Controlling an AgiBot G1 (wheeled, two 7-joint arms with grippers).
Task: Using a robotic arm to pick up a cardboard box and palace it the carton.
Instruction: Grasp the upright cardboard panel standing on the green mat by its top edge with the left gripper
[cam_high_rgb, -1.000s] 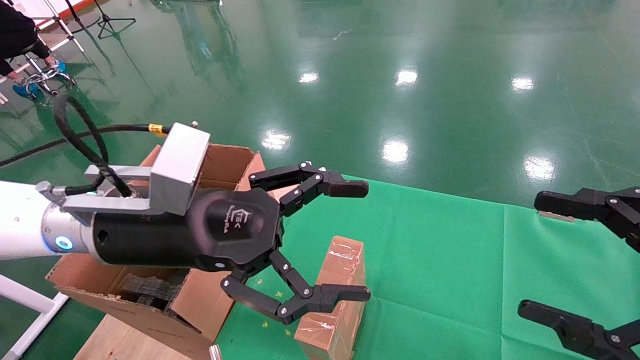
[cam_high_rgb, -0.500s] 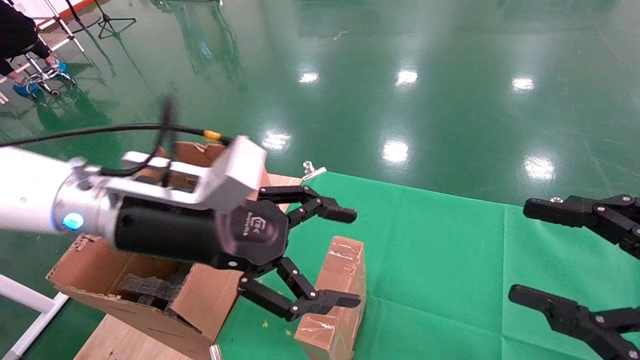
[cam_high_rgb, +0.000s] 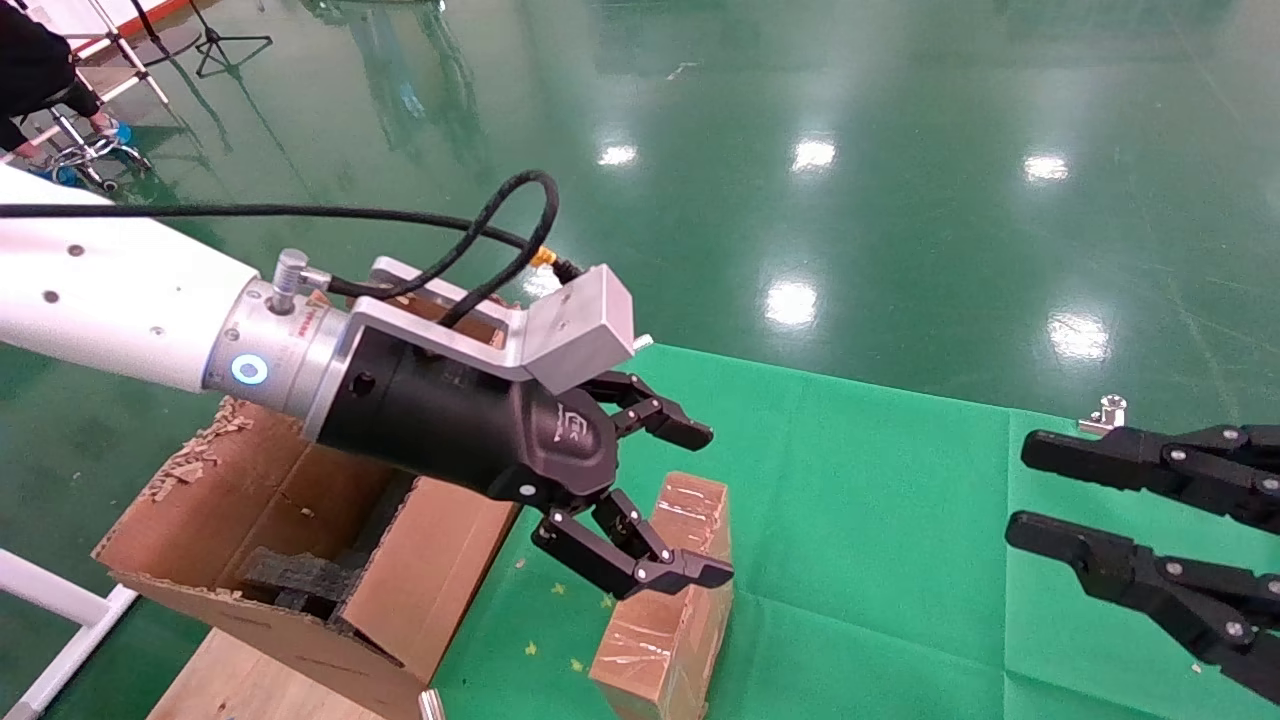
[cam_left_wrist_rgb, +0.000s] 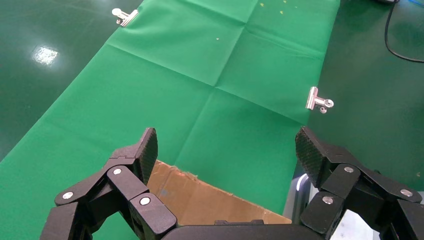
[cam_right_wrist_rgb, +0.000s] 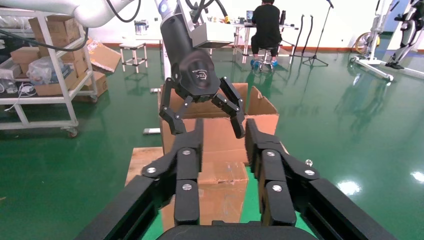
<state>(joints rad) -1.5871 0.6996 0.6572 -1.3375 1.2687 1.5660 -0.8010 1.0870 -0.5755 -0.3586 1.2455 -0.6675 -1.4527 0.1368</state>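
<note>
The small taped cardboard box (cam_high_rgb: 665, 620) lies on the green cloth (cam_high_rgb: 880, 520), just right of the large carton (cam_high_rgb: 250, 500), which holds black foam (cam_high_rgb: 290, 575). My left gripper (cam_high_rgb: 708, 503), on the white robotic arm (cam_high_rgb: 110, 290), is open and empty. It hovers over the box's far end with one finger on either side. In the left wrist view the box (cam_left_wrist_rgb: 200, 197) shows low between the open fingers of this gripper (cam_left_wrist_rgb: 227, 152). My right gripper (cam_high_rgb: 1040, 490) is partly closed and empty at the right edge. The right wrist view shows this gripper (cam_right_wrist_rgb: 222, 135), the box (cam_right_wrist_rgb: 220, 180) and the carton (cam_right_wrist_rgb: 262, 102).
Metal clips (cam_left_wrist_rgb: 318, 100) (cam_left_wrist_rgb: 123, 16) pin the cloth at its edges. The carton stands on a wooden board (cam_high_rgb: 230, 680) beside a white frame (cam_high_rgb: 50, 600). Shelves (cam_right_wrist_rgb: 45, 50) and a seated person (cam_right_wrist_rgb: 265, 25) are far behind on the green floor.
My left gripper has turned at the wrist and come down and right over the box's far end, still open. My right gripper has barely moved, but its fingers have narrowed.
</note>
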